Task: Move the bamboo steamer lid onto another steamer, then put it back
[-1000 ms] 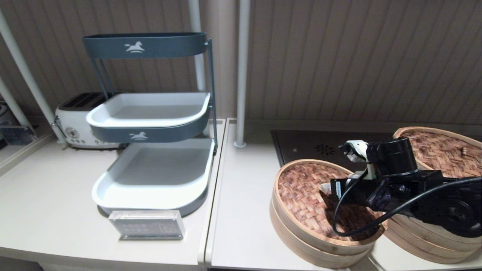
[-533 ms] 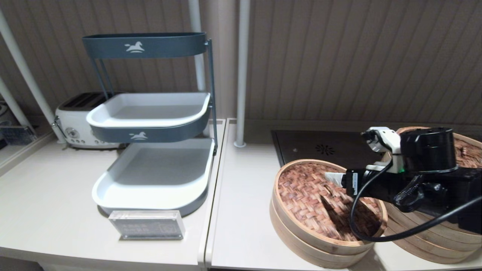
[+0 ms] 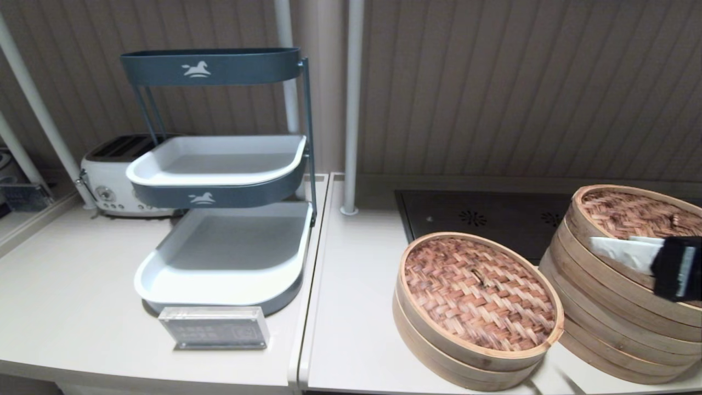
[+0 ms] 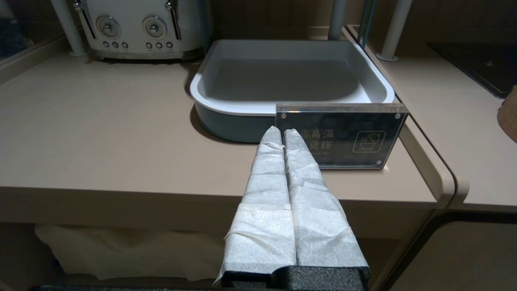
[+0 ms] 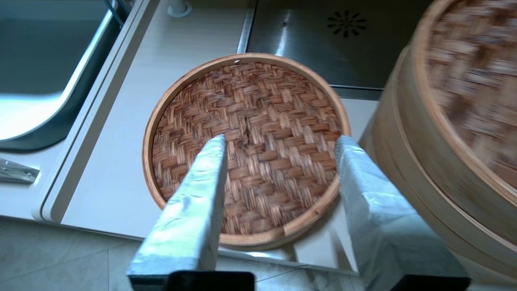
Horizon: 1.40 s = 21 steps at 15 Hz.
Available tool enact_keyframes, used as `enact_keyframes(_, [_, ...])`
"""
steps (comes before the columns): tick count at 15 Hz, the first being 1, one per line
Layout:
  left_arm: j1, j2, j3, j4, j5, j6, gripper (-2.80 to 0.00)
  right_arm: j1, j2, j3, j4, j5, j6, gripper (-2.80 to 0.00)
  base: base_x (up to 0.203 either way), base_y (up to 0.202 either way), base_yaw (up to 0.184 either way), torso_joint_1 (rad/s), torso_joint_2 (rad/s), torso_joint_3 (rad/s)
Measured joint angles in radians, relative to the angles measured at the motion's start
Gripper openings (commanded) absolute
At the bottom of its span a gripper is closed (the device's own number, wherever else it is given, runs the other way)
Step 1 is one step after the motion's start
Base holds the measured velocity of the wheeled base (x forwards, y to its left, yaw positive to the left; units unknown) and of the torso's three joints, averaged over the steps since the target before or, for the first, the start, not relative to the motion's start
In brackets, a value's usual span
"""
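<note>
Right gripper (image 5: 278, 145), jaws wide and empty, hangs at the lid's (image 3: 480, 291) four o'clock (left gripper (image 4: 282, 135) pinched shut, parked); a swing could clip the tall steamer (image 3: 609, 323).

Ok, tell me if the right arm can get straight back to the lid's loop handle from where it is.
Probably yes. The right end effector is open and holds nothing, off beside the tall steamer. The lid lies uncovered on its basket, and nothing stands over its loop handle.
</note>
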Motion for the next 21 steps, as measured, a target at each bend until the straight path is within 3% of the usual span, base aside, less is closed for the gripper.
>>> enact_keyframes(4, [0.0,0.0,0.0,0.0,0.0,0.0,-2.8,-0.038,-0.298,-0.006,0.256,-0.033,0.0,-2.8,0.0,0.0,0.0,0.0,0.0,0.0])
enact_keyframes(8, [0.0,0.0,0.0,-0.001,0.0,0.0,-2.8,-0.18,-0.607,0.019,0.521,-0.036,-0.023,-2.8,0.0,0.0,0.0,0.0,0.0,0.0])
enact_keyframes(11, [0.0,0.0,0.0,0.0,0.0,0.0,-2.8,-0.254,-0.811,0.158,0.614,0.006,-0.058,-2.8,0.0,0.0,0.0,0.0,0.0,0.0])
enact_keyframes(14, [0.0,0.0,0.0,0.0,0.0,0.0,-2.8,-0.279,-0.95,0.354,0.572,0.081,-0.064,-2.8,0.0,0.0,0.0,0.0,0.0,0.0])
enact_keyframes(17, [0.0,0.0,0.0,0.0,0.0,0.0,-2.8,-0.284,-0.997,0.546,0.356,0.118,-0.065,-2.8,0.0,0.0,0.0,0.0,0.0,0.0])
enact_keyframes(19, [0.0,0.0,0.0,0.0,0.0,0.0,-2.8,-0.285,-1.001,0.62,0.194,0.212,-0.066,-2.8,0.0,0.0,0.0,0.0,0.0,0.0])
enact_keyframes(21, [0.0,0.0,0.0,0.0,0.0,0.0,-2.8,-0.286,-0.984,0.658,0.132,0.293,-0.087,-2.8,0.0,0.0,0.0,0.0,0.0,0.0])
